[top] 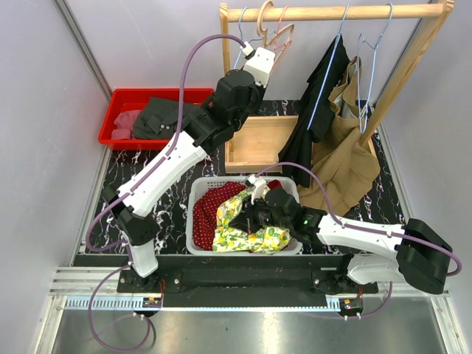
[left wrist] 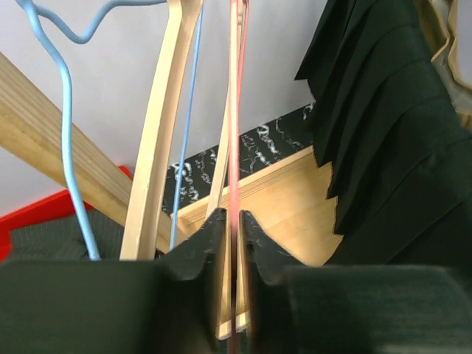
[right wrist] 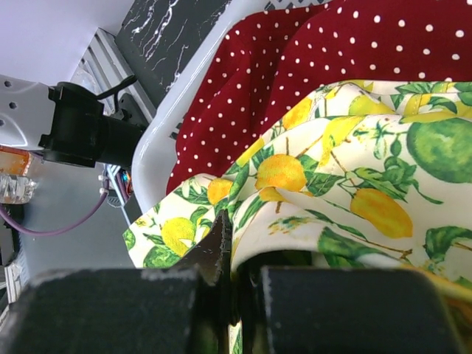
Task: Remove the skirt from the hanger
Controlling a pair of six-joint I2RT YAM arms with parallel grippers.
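The lemon-print skirt lies bunched in the white basket, on top of a red polka-dot garment. My right gripper is low in the basket and shut on a fold of the skirt; in the right wrist view my gripper has cloth pinched between its jaws. My left gripper is raised at the rack and shut on a thin pink hanger, which hangs bare beside a wooden hanger. The hangers hang from the wooden rail.
A black pleated garment and a tan one hang on blue hangers at the right. A wooden box sits under the rack. A red bin with dark clothes stands at the back left.
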